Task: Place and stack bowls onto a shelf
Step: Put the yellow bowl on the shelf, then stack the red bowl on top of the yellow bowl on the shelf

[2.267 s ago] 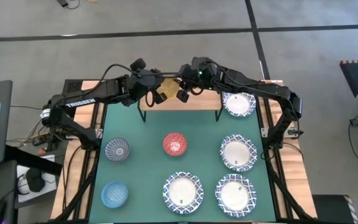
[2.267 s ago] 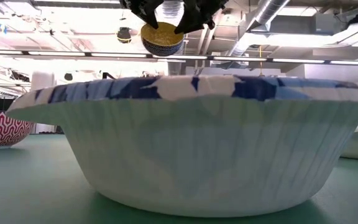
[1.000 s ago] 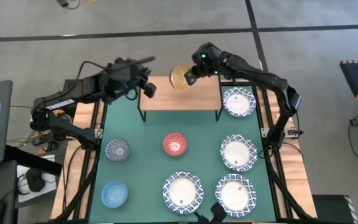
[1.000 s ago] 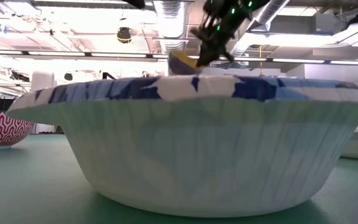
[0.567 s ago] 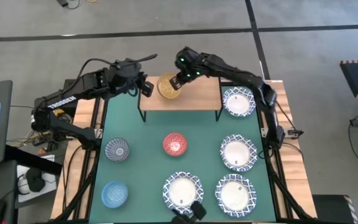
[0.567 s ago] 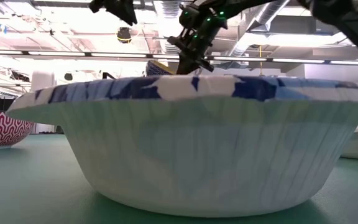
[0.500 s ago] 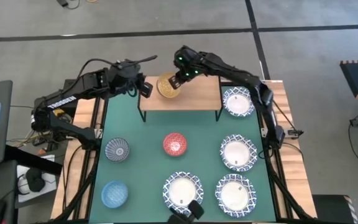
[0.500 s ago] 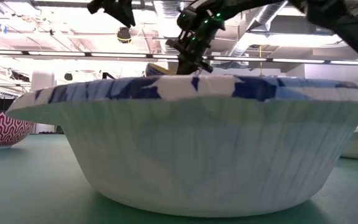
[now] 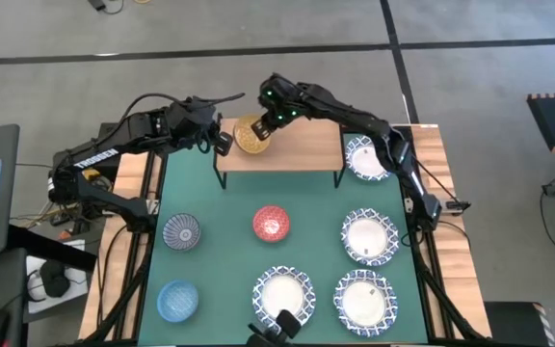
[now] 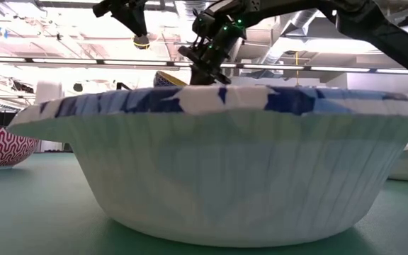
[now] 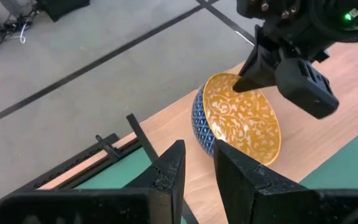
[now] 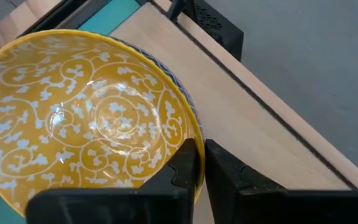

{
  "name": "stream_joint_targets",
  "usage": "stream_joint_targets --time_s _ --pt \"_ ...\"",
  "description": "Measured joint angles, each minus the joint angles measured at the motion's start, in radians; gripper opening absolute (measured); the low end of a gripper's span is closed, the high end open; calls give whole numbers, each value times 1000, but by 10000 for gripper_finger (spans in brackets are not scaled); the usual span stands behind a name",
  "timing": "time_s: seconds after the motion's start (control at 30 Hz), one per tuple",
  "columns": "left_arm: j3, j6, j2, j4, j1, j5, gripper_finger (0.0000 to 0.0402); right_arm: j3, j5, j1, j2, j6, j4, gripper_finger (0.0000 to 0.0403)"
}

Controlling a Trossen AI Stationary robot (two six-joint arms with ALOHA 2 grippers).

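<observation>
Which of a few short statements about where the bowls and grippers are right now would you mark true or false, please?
1. The right gripper is shut on the yellow bowl's rim. True.
2. The yellow bowl is over the right end of the shelf. False: it is at the left end.
3. The red bowl sits on the green mat. True.
4. The left gripper holds the light blue bowl. False: it holds nothing, beside the shelf's left end.
5. Four white bowls with blue rims are stacked. False: they lie separately.

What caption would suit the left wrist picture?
Right gripper pinches the tilted yellow bowl's rim over the wooden shelf.
</observation>
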Motion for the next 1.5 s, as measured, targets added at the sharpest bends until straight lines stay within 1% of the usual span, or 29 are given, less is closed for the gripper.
stream_joint_targets --time_s 0.17,0.33,0.47,0.57,0.73,0.83,0.9,0.97,1.03,1.1,1.27,1.4,1.5 --pt "0 -6 0 -2 0 0 71 0 -2 5 -7 6 16 94" --pt "0 -15 0 -11 0 -1 71 0 -3 4 -7 23 17 149" --pt "0 -34 0 -47 0 -1 71 0 -3 8 -7 24 16 193" --pt "0 -65 0 -101 0 -1 71 -1 -3 10 -27 23 13 215" --pt "0 -108 -2 -226 0 32 71 0 -2 25 -102 7 -1 225" --pt "-5 -136 -3 -315 -14 41 71 0 -2 39 -155 -24 -79 224" --pt "-36 -147 -12 -342 -34 34 71 0 -2 52 -181 -38 -135 223" --pt "-100 -152 -35 -341 -58 34 71 -3 1 68 -200 -52 -198 223" --pt "-183 -178 -69 -311 -86 41 71 -38 9 90 -226 -51 -225 223" --pt "-269 -217 -117 -273 -113 71 71 -102 21 119 -261 -32 -219 223" --pt "-452 -301 -255 -168 -183 141 71 -317 24 205 -368 68 -88 223" --pt "-531 -356 -353 -160 -205 159 71 -484 31 267 -455 192 38 223" --pt "-566 -365 -406 -143 -207 148 71 -587 85 313 -502 295 103 223"
